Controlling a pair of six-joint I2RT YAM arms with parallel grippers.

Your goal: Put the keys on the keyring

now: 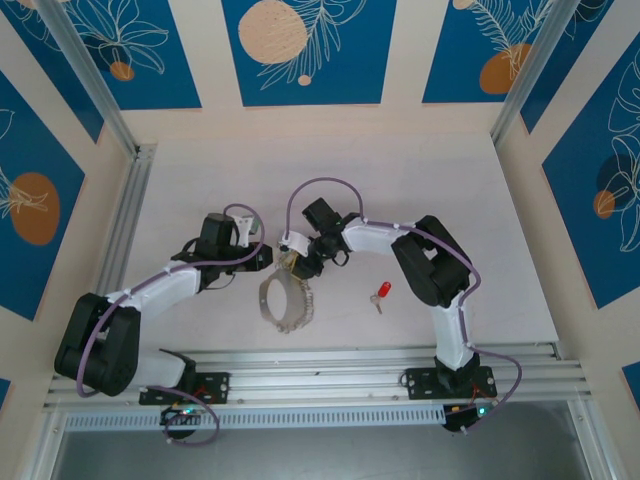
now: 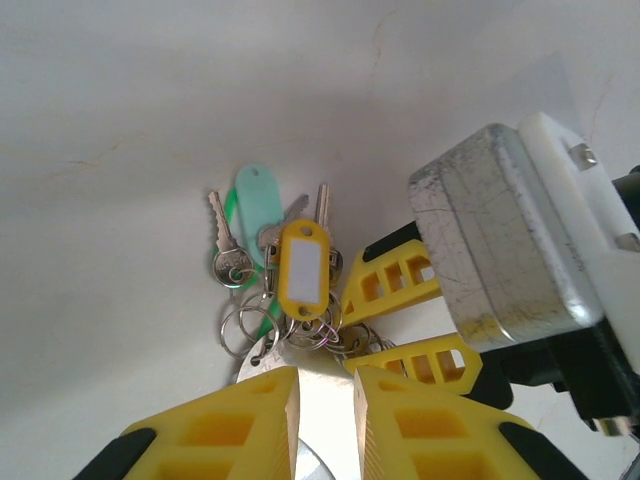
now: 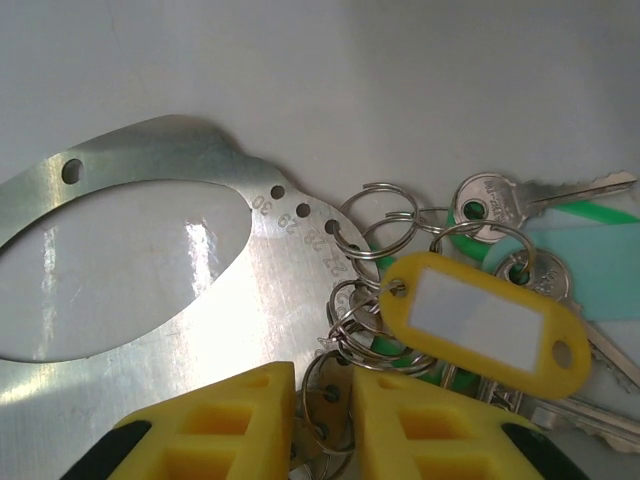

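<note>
Red-headed key [image 1: 381, 292], silvery blade, flat steel keyring [image 3: 265, 290], numbered holes

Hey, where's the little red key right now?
In the top view the red key lies alone on the table, right of the keyring and just left of the right arm.

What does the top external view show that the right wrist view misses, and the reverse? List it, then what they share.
Top external adds: the red-headed key lying apart on the table. Right wrist adds: stamped numbers, a yellow tag, a teal tag, silver keys and split rings. Shared: the metal keyring band.
</note>
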